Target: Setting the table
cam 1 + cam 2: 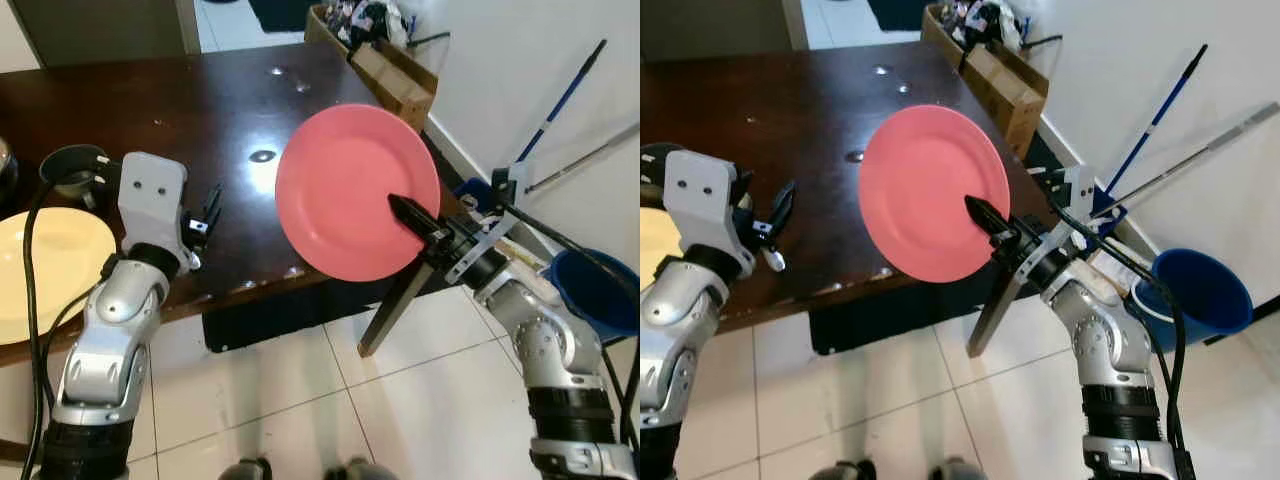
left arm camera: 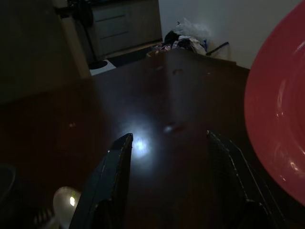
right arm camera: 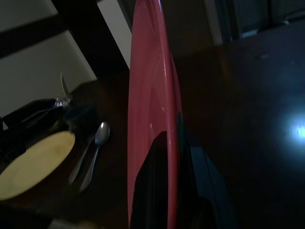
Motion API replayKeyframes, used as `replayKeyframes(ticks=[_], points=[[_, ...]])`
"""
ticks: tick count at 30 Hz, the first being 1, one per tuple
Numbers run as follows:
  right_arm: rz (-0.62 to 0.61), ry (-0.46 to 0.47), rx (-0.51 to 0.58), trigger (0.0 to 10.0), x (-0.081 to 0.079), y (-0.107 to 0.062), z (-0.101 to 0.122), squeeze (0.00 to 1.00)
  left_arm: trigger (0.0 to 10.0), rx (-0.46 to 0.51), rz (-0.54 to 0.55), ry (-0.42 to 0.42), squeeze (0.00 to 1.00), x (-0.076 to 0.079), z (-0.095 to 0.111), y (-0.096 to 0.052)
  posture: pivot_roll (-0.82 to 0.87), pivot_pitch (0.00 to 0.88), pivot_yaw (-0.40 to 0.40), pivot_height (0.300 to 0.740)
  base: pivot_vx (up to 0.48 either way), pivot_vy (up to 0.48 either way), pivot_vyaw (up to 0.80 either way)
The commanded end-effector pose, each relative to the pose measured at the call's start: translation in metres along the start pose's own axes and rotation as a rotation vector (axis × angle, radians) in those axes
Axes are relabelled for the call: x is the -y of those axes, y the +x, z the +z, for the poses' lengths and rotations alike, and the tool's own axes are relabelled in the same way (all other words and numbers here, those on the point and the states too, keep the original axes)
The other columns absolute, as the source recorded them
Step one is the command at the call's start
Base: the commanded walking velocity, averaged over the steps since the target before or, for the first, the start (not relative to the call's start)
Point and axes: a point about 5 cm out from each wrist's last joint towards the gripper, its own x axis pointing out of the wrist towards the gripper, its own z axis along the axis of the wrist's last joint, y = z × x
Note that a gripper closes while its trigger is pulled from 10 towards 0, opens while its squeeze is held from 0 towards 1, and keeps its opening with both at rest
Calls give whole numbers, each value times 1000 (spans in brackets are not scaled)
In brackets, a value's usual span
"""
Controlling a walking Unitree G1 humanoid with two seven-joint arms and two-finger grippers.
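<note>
the right gripper clamps the pink plate's rim, holding it tilted above the table edge. left gripper hovers parted, empty. next: level the plate, lower it.

The table is the big thing here. A plate is held above its right edge. Another plate lies on its left end, a spoon and a fork beside it.
</note>
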Motion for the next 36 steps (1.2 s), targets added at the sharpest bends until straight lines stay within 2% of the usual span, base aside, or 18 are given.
replayKeyframes(ticks=[1, 10, 14, 23, 26, 27, 30, 31, 33, 34, 35, 36], points=[[5, 11, 8, 10000, 0, -4, 1, 0, 10000, -8, -9, 3, 0, 3, -2, 0, -71, 62, 18, 740, 480, 0, 0], [58, 61, 21, 10000, -6, -3, 3, 0, 10000, -6, -10, 5, 0, 2, -2, 0, -70, 62, 19, 740, 480, 0, 0], [99, 142, 39, 10000, -11, -2, 3, 0, 10000, -12, -17, 3, 0, 3, -2, -1, -68, 64, 19, 740, 427, 0, 0], [81, 242, 104, 10000, -10, 6, 1, 0, 10000, -5, -63, 13, 0, 6, 0, -4, -58, 68, 24, 740, 0, 0, 0], [29, 321, 144, 10000, -5, 14, -1, 0, 10000, 14, -114, 22, 0, 8, 6, -6, -53, 69, 28, 740, 0, 0, 0], [29, 321, 144, 10000, -5, 14, -1, 0, 10000, 14, -114, 22, 0, 8, 6, -6, -53, 69, 28, 740, 0, 0, 0], [-4, 454, 163, 10000, -1, 18, -7, 0, 10000, 17, -193, 28, 0, 8, 12, -7, -48, 69, 30, 740, 0, 0, 0], [-4, 454, 163, 10000, -1, 18, -7, 0, 10000, 17, -193, 28, 0, 8, 12, -7, -48, 69, 30, 740, 0, 0, 0], [-12, 541, 166, 10000, -1, 19, -15, 0, 10000, 13, -248, 42, 0, 9, 14, -9, -41, 70, 33, 740, 0, 0, 0], [-12, 541, 166, 10000, -1, 19, -15, 0, 10000, 13, -248, 42, 0, 9, 14, -9, -41, 70, 33, 740, 0, 0, 0], [-46, 612, 158, 10000, 1, 23, -26, 0, 10000, 7, -276, 51, 0, 9, 14, -12, -34, 74, 40, 740, 0, 0, 0], [-46, 612, 158, 10000, 1, 23, -26, 0, 10000, 7, -276, 51, 0, 9, 14, -12, -34, 74, 40, 740, 0, 0, 0]])
